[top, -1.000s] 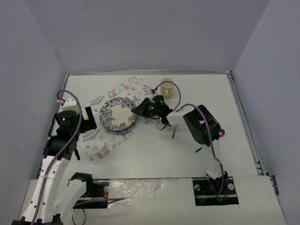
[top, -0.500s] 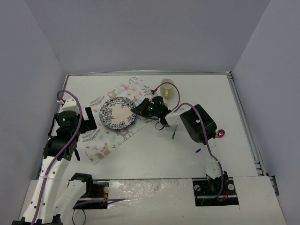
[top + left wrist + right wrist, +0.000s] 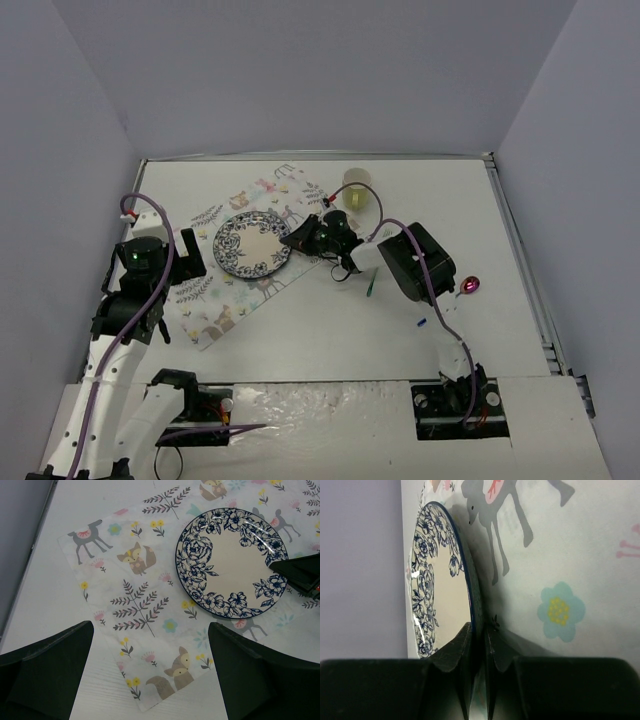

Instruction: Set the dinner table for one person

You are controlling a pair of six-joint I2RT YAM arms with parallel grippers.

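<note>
While left gripper (image 3: 150, 626) agape, right gripper (image 3: 478, 630) tight on glossy round floral plate (image 3: 232, 562) rim.

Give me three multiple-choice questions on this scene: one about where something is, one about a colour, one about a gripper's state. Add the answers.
1. Where is the round white ceramic plate with a dark blue floral rim?
A. On the floral animal-print cloth placemat
B. On bare tabletop
C. Inside a bowl

2. What colour is the small round cup just beyond the placemat's far corner?
A. Red
B. Pale yellow-green
C. Black

3. What is the right gripper doing?
A. Hanging open above the cup
B. Pinching the plate's rim
C. Parked at its base

Answers:
1 A: the left wrist view shows the printed cloth all round the plate.
2 B: the top view shows it yellow-green.
3 B: the right wrist view shows both fingers closed on the rim.
</note>
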